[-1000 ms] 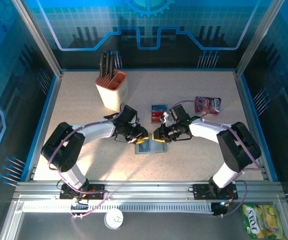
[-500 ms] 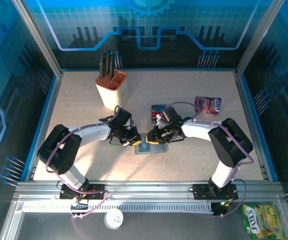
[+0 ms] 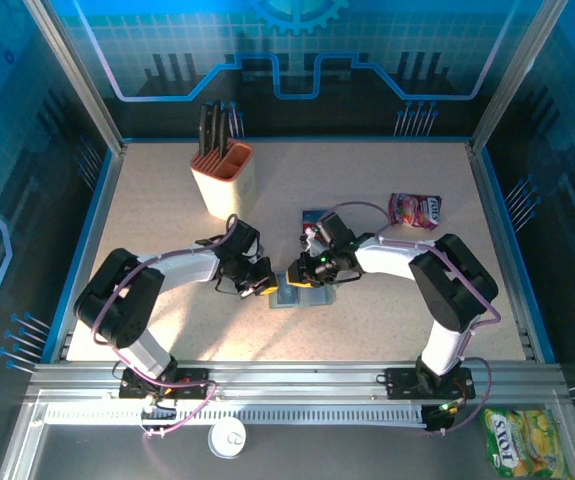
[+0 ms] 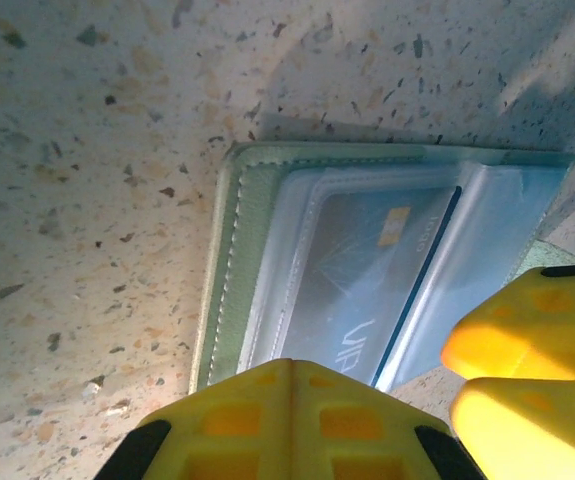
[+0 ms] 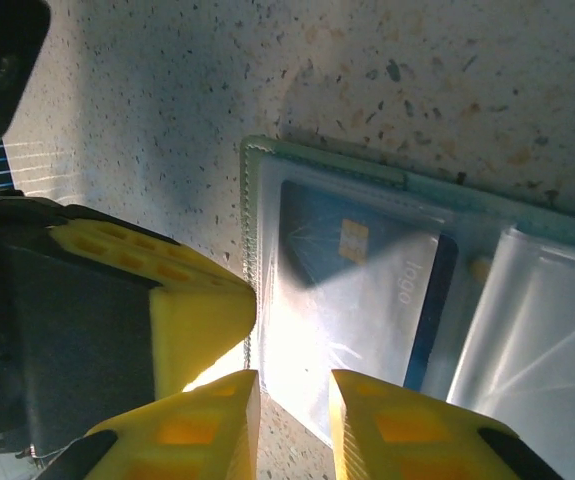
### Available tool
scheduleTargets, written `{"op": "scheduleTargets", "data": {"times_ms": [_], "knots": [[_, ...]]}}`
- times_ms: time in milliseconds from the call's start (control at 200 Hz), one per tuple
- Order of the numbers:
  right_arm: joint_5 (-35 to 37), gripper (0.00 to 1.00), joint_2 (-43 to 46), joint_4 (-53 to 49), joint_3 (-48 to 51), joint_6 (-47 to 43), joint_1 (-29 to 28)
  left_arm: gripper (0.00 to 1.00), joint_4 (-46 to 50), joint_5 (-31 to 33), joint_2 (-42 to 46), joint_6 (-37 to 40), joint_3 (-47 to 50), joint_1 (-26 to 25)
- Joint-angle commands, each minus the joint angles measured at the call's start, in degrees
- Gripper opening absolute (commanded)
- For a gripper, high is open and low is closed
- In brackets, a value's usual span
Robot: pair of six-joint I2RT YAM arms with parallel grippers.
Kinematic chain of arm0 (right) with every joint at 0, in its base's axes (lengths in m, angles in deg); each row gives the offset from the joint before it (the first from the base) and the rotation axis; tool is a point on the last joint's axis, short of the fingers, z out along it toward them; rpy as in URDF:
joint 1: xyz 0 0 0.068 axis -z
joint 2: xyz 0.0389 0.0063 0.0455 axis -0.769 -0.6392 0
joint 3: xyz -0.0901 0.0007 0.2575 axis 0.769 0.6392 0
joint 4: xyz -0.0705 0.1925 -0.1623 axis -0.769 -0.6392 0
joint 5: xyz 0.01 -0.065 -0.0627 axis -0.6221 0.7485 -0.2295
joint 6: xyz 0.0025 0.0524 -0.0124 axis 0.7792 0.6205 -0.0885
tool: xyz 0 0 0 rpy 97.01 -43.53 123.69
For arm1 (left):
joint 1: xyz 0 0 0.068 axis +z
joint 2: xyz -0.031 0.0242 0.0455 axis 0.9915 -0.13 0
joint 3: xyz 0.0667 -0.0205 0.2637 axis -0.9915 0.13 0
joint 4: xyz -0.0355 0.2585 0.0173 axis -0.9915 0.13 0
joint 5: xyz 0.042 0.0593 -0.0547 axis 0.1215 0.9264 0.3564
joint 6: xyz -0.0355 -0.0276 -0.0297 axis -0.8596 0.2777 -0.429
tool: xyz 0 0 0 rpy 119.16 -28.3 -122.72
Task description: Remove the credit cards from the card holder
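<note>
**A:** Where is the card holder, and how much room is around it?

**B:** The card holder (image 3: 305, 295) lies open and flat near the middle of the desk (image 3: 387, 335). A blue credit card (image 4: 367, 265) is tucked under the clear sleeve of one panel. The desk is bare on the holder's near side and out towards both side rails. The knife block (image 3: 223, 180) stands well apart at the back left. The snack packet (image 3: 415, 210) lies at the back right, near the right arm but well apart from the holder.

**A:** And the hands?

**B:** Both meet at the holder's far-left part. The left hand (image 4: 289, 410) has its fingers pressed together right at the holder's stitched edge. I can't tell whether any material is caught between them. The right hand (image 5: 294, 400) sits just beside it, with its fingers (image 5: 397, 430) a narrow gap apart. The holder's edge runs into that gap, but the fingers are not pinching it. The two hands' yellow tips are almost touching.

**A:** What differs from a second ago?

**B:** The holder lies in the same spot. Both hands have shifted left over it. The left hand was partly spread and has now closed. The right hand keeps the same narrow gap, and its arm has folded in closer.
</note>
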Motion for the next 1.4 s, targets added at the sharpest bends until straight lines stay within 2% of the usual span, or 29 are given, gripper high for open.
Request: {"op": "scheduleTargets", "data": {"times_ms": [0,595,1206,1396], "knots": [[1.72,0.27,-1.22,-3.15,-1.52,-0.85,-0.84,0.0,-1.15,-1.54,-1.21,0.82,0.57,0.34],[2.8,0.28,-3.56,-5.14,-2.65,-1.69,-1.01,0.0,0.06,-1.4,-2.0,1.31,1.13,0.78],[-1.55,0.25,-4.94,0.15,-2.27,0.28,-1.39,0.0,-0.64,-2.07,-2.84,1.2,1.3,1.2],[0.35,0.26,-5.47,-2.74,-2.96,-0.57,-1.54,0.0,-0.62,-2.16,-3.01,1.18,1.28,1.25]]}}
